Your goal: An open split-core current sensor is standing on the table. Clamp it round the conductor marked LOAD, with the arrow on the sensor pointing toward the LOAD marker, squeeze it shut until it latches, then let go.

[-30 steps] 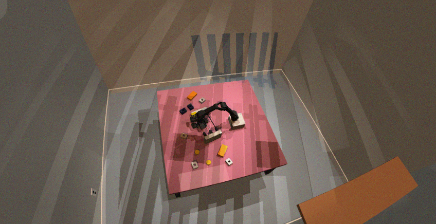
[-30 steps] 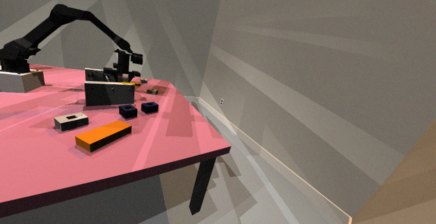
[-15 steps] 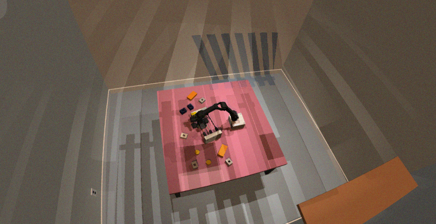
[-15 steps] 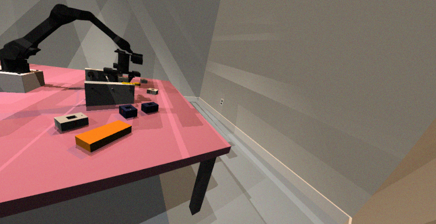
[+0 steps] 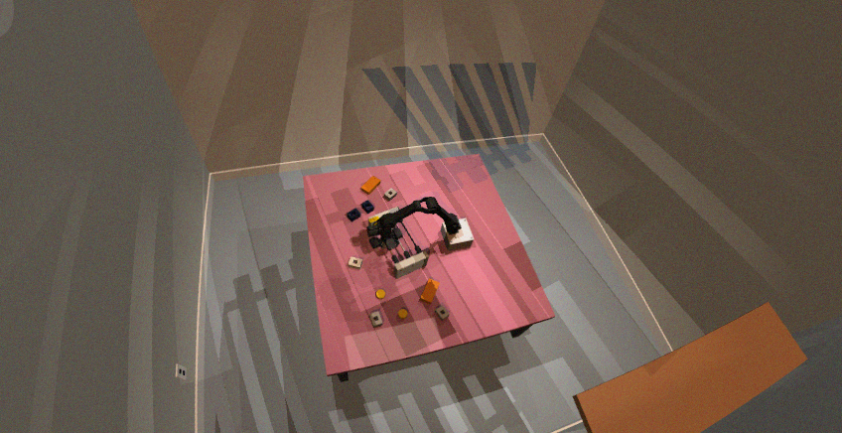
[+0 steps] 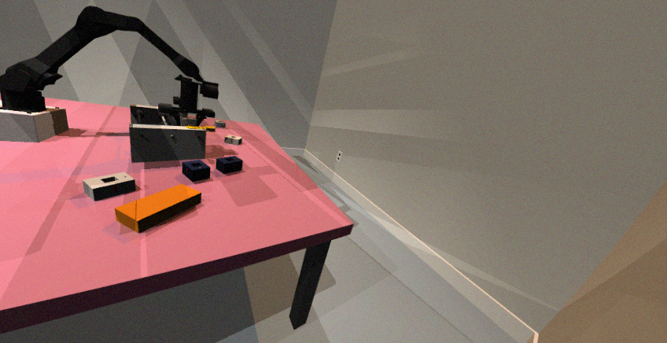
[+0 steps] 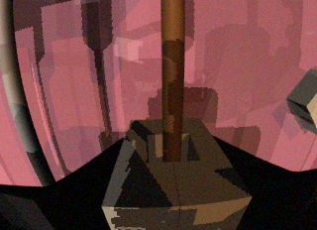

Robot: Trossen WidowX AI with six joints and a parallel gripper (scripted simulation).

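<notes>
The grey-brown sensor is between my fingers at the bottom of the wrist view. A brown conductor runs into its square window, with sensor body on both sides. A thin seam runs down the sensor's near side; I cannot tell whether it is latched. My gripper is shut on the sensor, between the two conductor stands. A paler conductor passes at the left, apart from the sensor. The arrow and the LOAD marking cannot be read. A small yellow piece sits by one stand.
The pale stands flank the gripper. Beyond them lie orange blocks, dark blue blocks, pale blocks with square holes and yellow discs. A block corner shows at the wrist view's right.
</notes>
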